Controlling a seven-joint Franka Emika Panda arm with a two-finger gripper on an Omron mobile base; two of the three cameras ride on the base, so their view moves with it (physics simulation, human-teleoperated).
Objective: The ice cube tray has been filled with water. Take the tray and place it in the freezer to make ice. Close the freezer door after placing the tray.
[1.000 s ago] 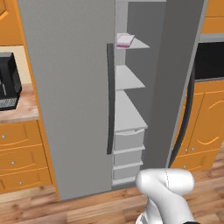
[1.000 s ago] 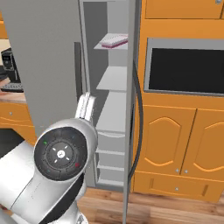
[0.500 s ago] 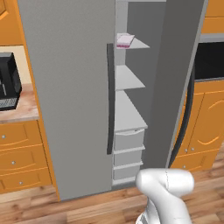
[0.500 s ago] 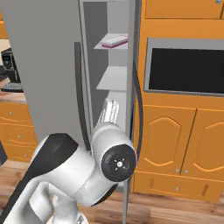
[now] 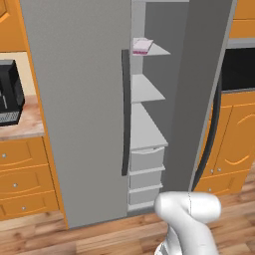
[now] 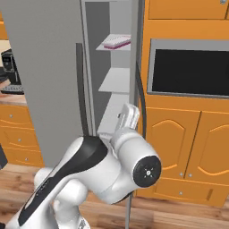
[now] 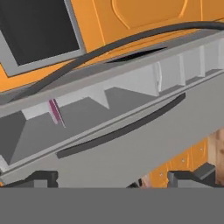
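Wood plank floor [image 5: 89,236] is seen below. Orange drawers [image 5: 22,174] are set under a speckled counter [image 5: 20,127] at left, with a black appliance [image 5: 10,99] stood on it. At right, a black-windowed oven [image 6: 188,71] is built in above orange arched-panel cabinet doors [image 6: 188,147]. An orange upper cabinet [image 6: 185,9] is fitted overhead.

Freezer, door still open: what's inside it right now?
The ice cube tray lies on the top shelf of the freezer. The shelves below look bare, with closed drawers underneath; their contents are hidden.
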